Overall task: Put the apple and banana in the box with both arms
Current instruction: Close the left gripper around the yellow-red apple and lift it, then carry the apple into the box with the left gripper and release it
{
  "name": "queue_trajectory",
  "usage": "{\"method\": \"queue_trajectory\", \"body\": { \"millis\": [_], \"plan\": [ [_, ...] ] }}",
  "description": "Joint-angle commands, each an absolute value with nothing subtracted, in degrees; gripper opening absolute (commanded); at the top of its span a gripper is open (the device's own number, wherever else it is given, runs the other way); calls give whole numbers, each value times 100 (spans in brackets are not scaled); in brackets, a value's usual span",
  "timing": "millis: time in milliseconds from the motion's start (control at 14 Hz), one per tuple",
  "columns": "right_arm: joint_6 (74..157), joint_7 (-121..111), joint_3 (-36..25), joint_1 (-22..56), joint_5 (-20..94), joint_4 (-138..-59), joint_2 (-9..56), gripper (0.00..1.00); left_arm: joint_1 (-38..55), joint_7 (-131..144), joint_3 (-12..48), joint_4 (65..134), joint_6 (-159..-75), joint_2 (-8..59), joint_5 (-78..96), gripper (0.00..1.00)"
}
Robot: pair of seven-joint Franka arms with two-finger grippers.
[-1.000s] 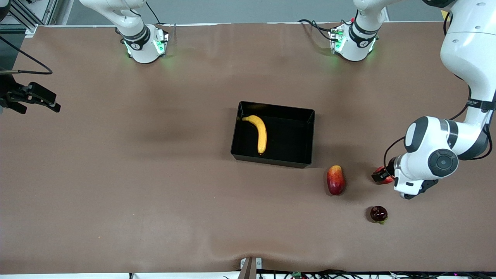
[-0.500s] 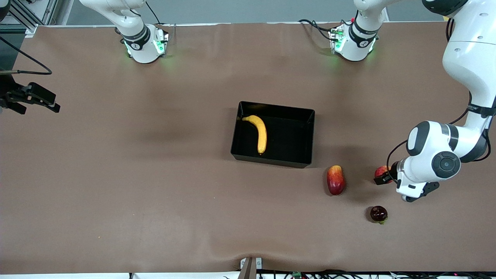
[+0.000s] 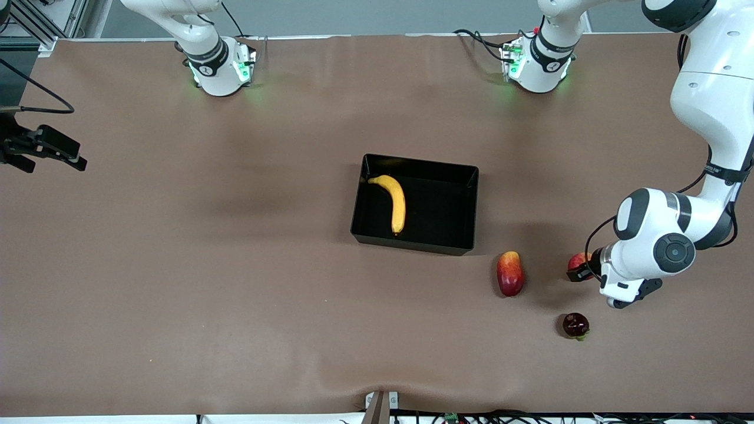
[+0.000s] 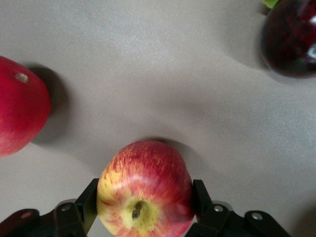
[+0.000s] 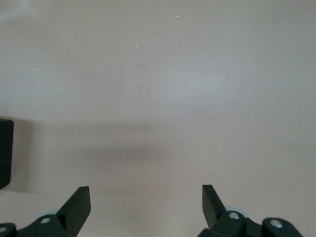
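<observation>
The apple (image 3: 578, 259) (image 4: 144, 192), red with yellow streaks, rests on the brown table toward the left arm's end, nearer the front camera than the box. My left gripper (image 3: 581, 268) (image 4: 145, 186) is down around it, and both fingers press against its sides. The banana (image 3: 395, 201) lies inside the black box (image 3: 412, 242) at mid-table. My right gripper (image 3: 54, 151) (image 5: 145, 193) hangs open over bare table at the right arm's end, with nothing between its fingers.
A long red-yellow fruit (image 3: 510, 273) (image 4: 19, 113) lies beside the apple, toward the box. A dark red round fruit (image 3: 575, 325) (image 4: 291, 39) sits nearer the front camera than the apple. A black edge (image 5: 5, 153) shows in the right wrist view.
My left gripper's fingers have closed in onto the apple's sides, and the left arm has shifted a little. The right gripper has drifted slightly toward the table's edge.
</observation>
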State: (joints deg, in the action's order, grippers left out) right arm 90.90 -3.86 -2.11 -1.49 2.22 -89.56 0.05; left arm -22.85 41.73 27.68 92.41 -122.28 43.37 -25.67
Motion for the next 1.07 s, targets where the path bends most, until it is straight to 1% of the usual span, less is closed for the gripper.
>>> {"method": "queue_trajectory", "body": {
  "millis": [0, 286, 429, 571, 643, 1000],
  "plan": [
    [8877, -413, -185, -150, 176, -8868, 9, 100, -2329, 4193, 2874, 9334, -11859, 4158, -2584, 0],
    [8974, -387, -176, -132, 202, -8798, 26, 100, -2320, 4446, 3400, 9518, -10945, 3535, -2085, 0],
    [8974, -387, -184, -176, 185, -8789, 26, 100, -2303, 4998, 3944, 9484, -10610, 3410, -1768, 0],
    [8912, -387, -193, -202, 185, -8798, 9, 100, -2154, 6006, 4453, 9466, -10608, 3471, -1635, 0],
    [8903, -387, -193, -211, 185, -8798, 9, 100, -1945, 6368, 4543, 9448, -10617, 3498, -1635, 0],
    [8930, -378, -193, -220, 185, -8798, 26, 100, -697, 7951, 4535, 9211, -11003, 3709, -1705, 0]
  ]
}}
